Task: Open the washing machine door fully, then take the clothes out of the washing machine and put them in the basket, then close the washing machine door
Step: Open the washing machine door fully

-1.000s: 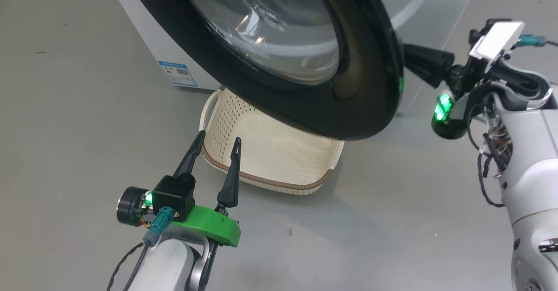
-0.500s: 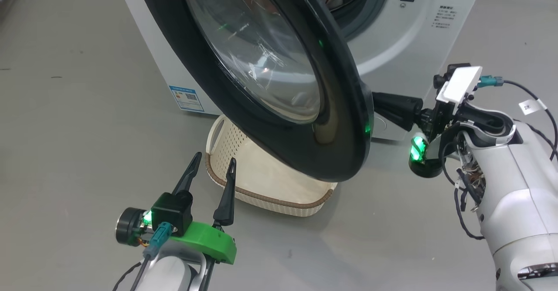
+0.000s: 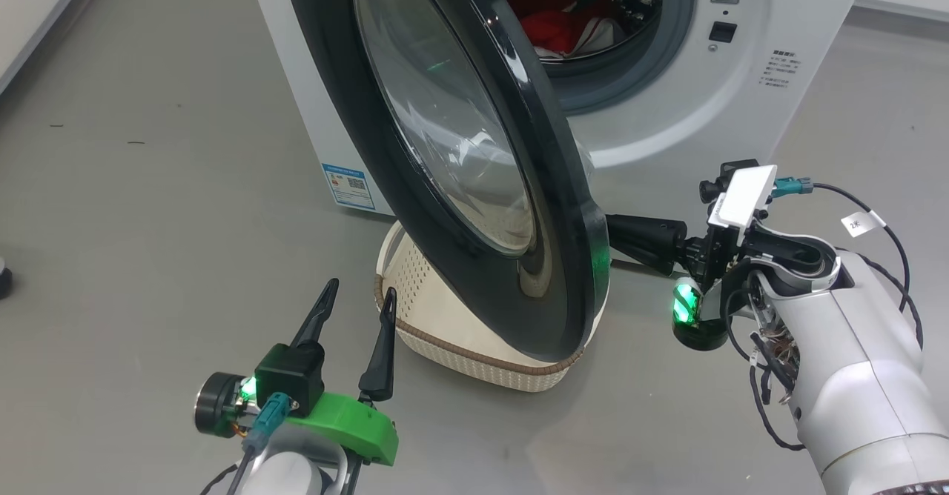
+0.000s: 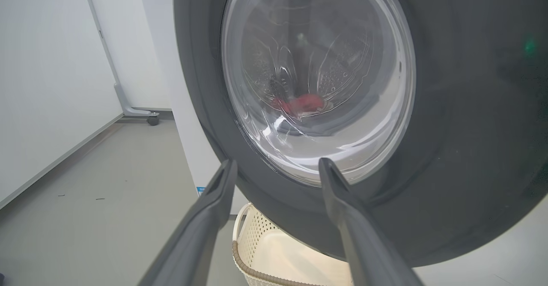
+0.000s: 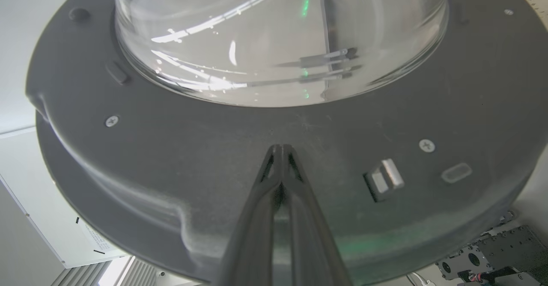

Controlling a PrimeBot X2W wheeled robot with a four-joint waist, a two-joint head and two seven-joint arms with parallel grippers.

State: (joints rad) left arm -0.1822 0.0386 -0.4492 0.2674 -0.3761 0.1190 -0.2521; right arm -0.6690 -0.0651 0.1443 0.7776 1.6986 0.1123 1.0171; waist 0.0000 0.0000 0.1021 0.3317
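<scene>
The washing machine door (image 3: 445, 147), glossy black with a clear glass bowl, stands swung out from the white washing machine (image 3: 667, 117). Red and white clothes (image 3: 552, 24) lie in the steel drum, and the left wrist view shows the clothes (image 4: 299, 104) through the glass. The cream basket (image 3: 452, 347) sits on the floor under the door's lower edge. My right gripper (image 5: 280, 147) is shut, tips pressed on the door's grey inner face (image 5: 192, 149) below the bowl. My left gripper (image 3: 360, 287) hangs open and empty beside the basket, apart from the door's outer face (image 4: 449, 127).
A blue label (image 3: 347, 184) is on the machine's side and a text sticker (image 3: 778, 69) on its front. A metal latch (image 5: 385, 177) sticks out of the door's inner face. A white wall and a wheeled stand foot (image 4: 152, 119) are at the left. Grey floor surrounds the basket.
The head camera has moved, bringing the drum and clothes into view. The door has swung further out, now more edge-on, with my right gripper still on its inner side. Left gripper stays open.
</scene>
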